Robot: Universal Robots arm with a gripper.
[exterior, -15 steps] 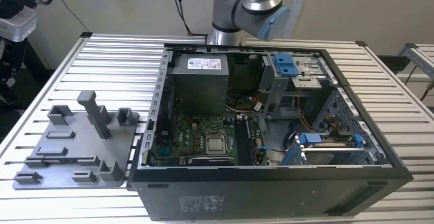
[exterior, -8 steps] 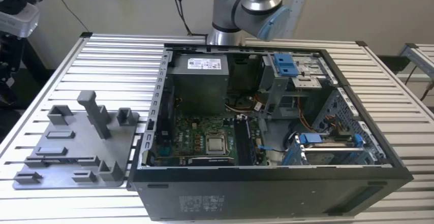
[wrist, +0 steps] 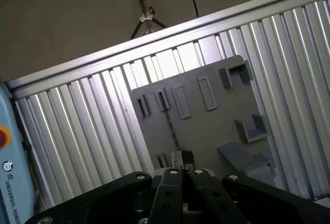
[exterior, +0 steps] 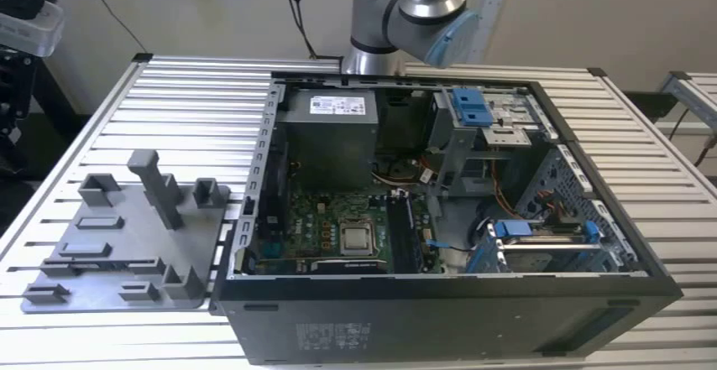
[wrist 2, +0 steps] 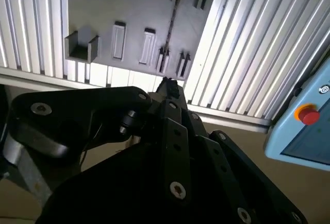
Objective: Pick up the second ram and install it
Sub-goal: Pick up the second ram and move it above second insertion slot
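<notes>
A ribbed metal bench (exterior: 134,93), seen from above in the exterior view. At the exterior view's left lies one grey plastic holder plate (exterior: 112,257), carrying one tall post (exterior: 157,187) and several low blocks. Just beside it, in the middle, stands one open computer case (exterior: 448,324). Inside are a motherboard (exterior: 319,219), one square processor socket (exterior: 358,237) and one grey power supply box (exterior: 327,135). One blue plastic clip (exterior: 472,106) sits at the back drive bay, and a second blue clip (exterior: 510,229) sits nearer the front. Behind the case rises one robot arm (exterior: 409,5), its upper part leaving the picture.

In both wrist views the black gripper (wrist: 182,158) hangs well above the holder plate, its fingers (wrist: 170,188) drawn together with nothing I can make out between them. Past them the second ram (wrist 2: 172,28) appears as one thin dark strip, edge-on, set in the plate, its near end hidden by the gripper. Two flat rectangular recesses (wrist: 180,101) lie beside it. One pale blue control pendant (wrist 2: 304,131) with one red button (wrist 2: 308,115) shows beyond the bench edge.
</notes>
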